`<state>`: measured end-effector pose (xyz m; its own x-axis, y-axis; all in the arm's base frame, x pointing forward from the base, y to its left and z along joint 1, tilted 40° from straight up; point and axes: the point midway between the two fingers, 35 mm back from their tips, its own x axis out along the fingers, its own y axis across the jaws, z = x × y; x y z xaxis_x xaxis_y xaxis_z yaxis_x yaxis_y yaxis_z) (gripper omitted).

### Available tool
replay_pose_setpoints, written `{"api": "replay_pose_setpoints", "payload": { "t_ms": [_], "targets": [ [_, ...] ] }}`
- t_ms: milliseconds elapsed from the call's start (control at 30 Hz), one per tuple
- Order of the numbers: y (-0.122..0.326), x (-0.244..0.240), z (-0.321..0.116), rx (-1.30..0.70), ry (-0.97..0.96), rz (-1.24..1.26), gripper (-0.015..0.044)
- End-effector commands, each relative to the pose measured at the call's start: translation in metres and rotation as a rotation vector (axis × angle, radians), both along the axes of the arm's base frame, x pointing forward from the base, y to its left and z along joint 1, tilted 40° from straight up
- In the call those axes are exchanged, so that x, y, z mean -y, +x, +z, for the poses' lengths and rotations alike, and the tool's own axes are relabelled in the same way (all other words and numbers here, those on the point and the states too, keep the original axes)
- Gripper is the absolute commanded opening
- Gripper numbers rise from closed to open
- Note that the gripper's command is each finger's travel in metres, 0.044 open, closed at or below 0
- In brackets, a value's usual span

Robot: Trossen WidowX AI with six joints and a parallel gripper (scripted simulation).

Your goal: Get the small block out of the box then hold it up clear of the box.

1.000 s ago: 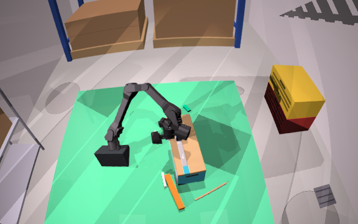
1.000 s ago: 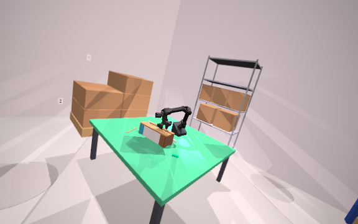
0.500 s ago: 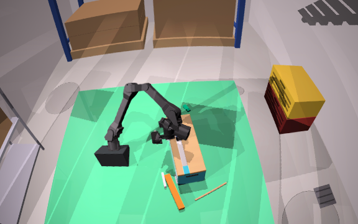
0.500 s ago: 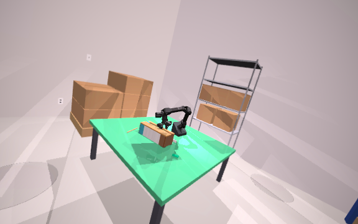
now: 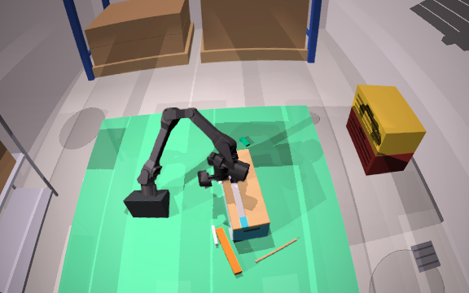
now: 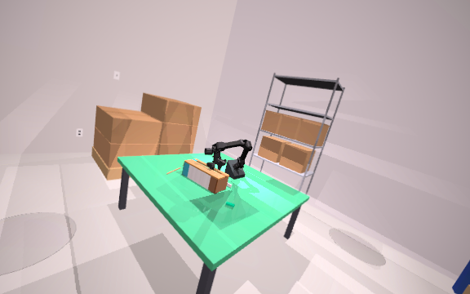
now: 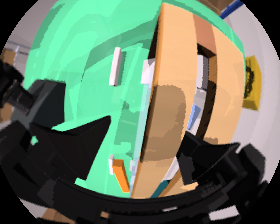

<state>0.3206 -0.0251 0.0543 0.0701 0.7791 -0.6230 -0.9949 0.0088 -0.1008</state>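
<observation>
flanking the box [image 5: 255,195] [image 6: 202,173] [image 7: 173,55]: orange bar [image 5: 229,251] [image 7: 121,175]

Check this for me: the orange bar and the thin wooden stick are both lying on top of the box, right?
Not quite: the top view shows the orange bar and the thin wooden stick both lying on the green table, beside the box.
</observation>
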Motion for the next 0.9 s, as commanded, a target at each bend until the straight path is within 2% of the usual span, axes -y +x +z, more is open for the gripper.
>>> {"api": "replay_pose_setpoints", "payload": {
  "t_ms": [0,867],
  "targets": [
    [0.0,-0.003,0.004,0.003,0.001,-0.005,0.04],
    [-0.001,-0.02,0.017,0.003,0.002,-0.005,0.04]
  ]
}}
